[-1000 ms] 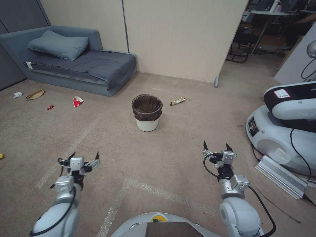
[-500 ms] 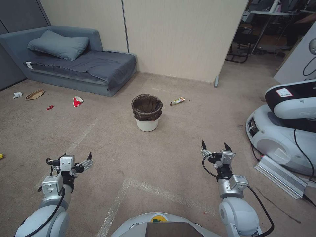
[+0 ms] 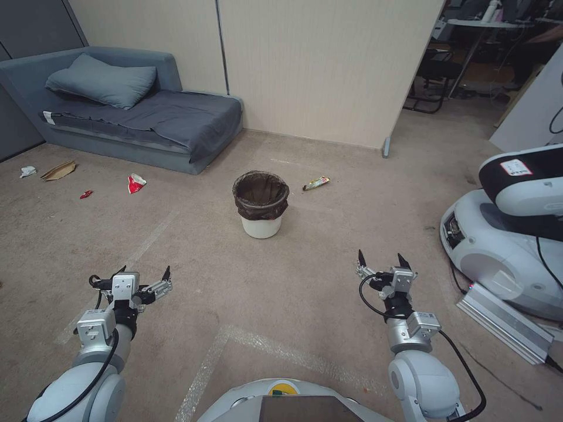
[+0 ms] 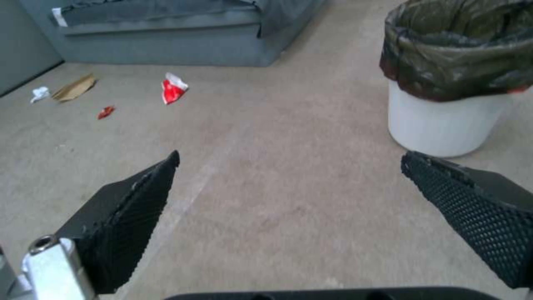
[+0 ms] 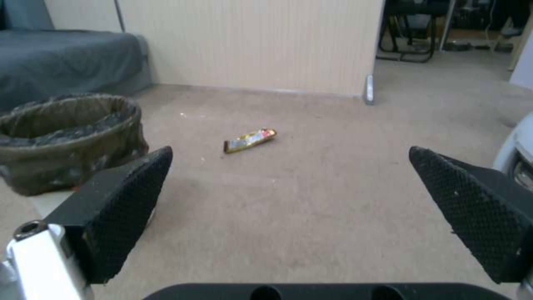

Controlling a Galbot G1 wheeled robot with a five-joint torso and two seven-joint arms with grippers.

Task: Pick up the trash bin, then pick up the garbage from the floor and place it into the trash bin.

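Observation:
The trash bin (image 3: 261, 225), a white bucket lined with a dark bag, stands upright on the floor (image 3: 328, 264) ahead of me, between both arms and well beyond them. My left gripper (image 3: 145, 271) hovers open over bare carpet; its wrist view shows the trash bin (image 4: 444, 125) off to one side. My right gripper (image 3: 380, 258) is open too, with nothing in it. Garbage lies scattered: a snack wrapper (image 3: 316, 183) right of the bin, and a red-and-white wrapper (image 3: 136, 183), a red scrap (image 3: 86, 194), a brown paper bag (image 3: 57, 170) and a white tissue (image 3: 27, 172) far left.
A grey sofa bed (image 3: 146, 117) lines the far left wall and a beige partition (image 3: 322, 70) stands behind the bin. Another robot's white base (image 3: 504, 240) and a metal rail (image 3: 504, 322) crowd the right side. Pale tape lines (image 3: 264, 343) cross the carpet near me.
My left gripper has risen a little. The whole picture has slid slightly, so the camera has moved. The right gripper holds about the same pose.

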